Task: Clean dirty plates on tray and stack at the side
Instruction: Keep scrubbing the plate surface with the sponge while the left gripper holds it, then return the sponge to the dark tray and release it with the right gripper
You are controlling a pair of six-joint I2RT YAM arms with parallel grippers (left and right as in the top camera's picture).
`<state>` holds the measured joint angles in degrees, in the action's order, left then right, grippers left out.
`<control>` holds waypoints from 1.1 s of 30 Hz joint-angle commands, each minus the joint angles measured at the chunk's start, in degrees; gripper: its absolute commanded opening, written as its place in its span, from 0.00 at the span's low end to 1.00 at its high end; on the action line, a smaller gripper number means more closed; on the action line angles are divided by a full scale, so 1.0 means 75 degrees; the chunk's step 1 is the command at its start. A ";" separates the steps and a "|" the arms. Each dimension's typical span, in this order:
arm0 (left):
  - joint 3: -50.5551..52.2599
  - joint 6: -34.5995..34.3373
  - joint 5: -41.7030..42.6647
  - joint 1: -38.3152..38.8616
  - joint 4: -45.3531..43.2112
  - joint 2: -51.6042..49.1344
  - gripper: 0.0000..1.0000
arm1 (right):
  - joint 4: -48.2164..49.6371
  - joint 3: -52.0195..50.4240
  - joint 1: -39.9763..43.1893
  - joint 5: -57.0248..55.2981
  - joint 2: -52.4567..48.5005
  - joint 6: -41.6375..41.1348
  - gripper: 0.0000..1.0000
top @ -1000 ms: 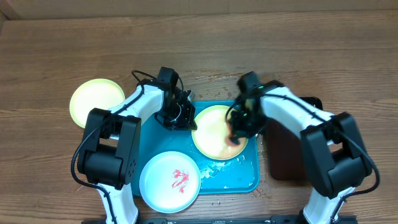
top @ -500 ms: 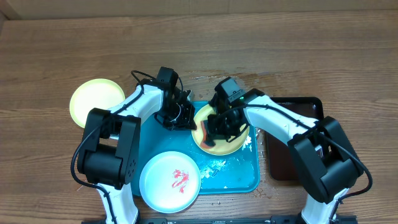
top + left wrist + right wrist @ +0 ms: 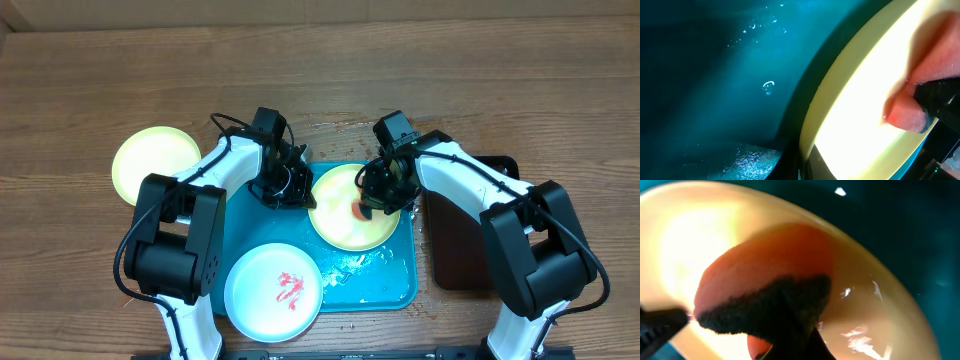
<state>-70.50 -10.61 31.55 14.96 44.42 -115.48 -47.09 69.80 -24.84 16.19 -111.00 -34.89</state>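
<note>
One yellow-green rimmed round plastic plate (image 3: 340, 228) of three lies in the turquoise rectangular plastic tray (image 3: 395, 287), under the right tool (image 3: 372, 198), which clamps the single orange dark-backed sponge (image 3: 360, 210) against its centre. The left tool (image 3: 288, 187) meets its left rim, grip unreadable. The sauce-smeared pale blue-white plate (image 3: 272, 290) overhangs the tray's front-left corner; the other yellow-green plate (image 3: 155, 160) rests on the wooden table (image 3: 90, 80).

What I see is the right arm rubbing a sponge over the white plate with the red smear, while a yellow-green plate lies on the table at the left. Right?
Not quite. The overhead view shows the sponge in the right gripper on the yellow-green plate in the tray; the white plate is untouched. A second yellow-green plate does lie on the table at the left.
</note>
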 commanded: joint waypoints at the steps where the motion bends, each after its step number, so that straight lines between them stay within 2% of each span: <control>1: 0.0122 -0.0108 -0.0685 -0.0064 0.0052 -0.0385 0.04 | -0.0463 -0.0111 0.0055 -0.1142 -0.0052 0.0382 0.04; 5: 0.0119 -0.0108 -0.0711 -0.0064 0.0050 -0.0385 0.04 | -0.1058 0.0000 0.0006 -0.1119 -0.0026 0.1008 0.04; 11: 0.0032 -0.0137 -0.1014 -0.0064 0.0169 -0.0385 0.04 | -0.1288 0.0443 -0.0149 -0.0472 0.0370 0.2113 0.04; 21: -0.0294 -0.0166 -0.1014 -0.0064 0.0393 -0.0385 0.04 | -0.1641 0.2168 -0.0187 0.0303 0.0959 0.2116 0.04; 24: -0.0294 -0.0166 -0.1014 -0.0064 0.0396 -0.0385 0.04 | -0.2142 0.2719 -0.0125 -0.0361 0.0959 0.1883 0.04; 29: -0.0309 -0.0166 -0.1014 -0.0064 0.0446 -0.0385 0.04 | -0.3733 0.3771 0.0291 -0.2745 0.0956 0.0609 0.04; 33: -0.0361 -0.0169 -0.1035 -0.0064 0.0478 -0.0385 0.04 | -0.4954 0.4147 0.1000 -0.3529 0.0956 0.0015 0.04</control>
<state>-72.82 -10.83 27.99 14.94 47.70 -115.87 -80.31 98.19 -22.00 -0.19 -105.69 -28.62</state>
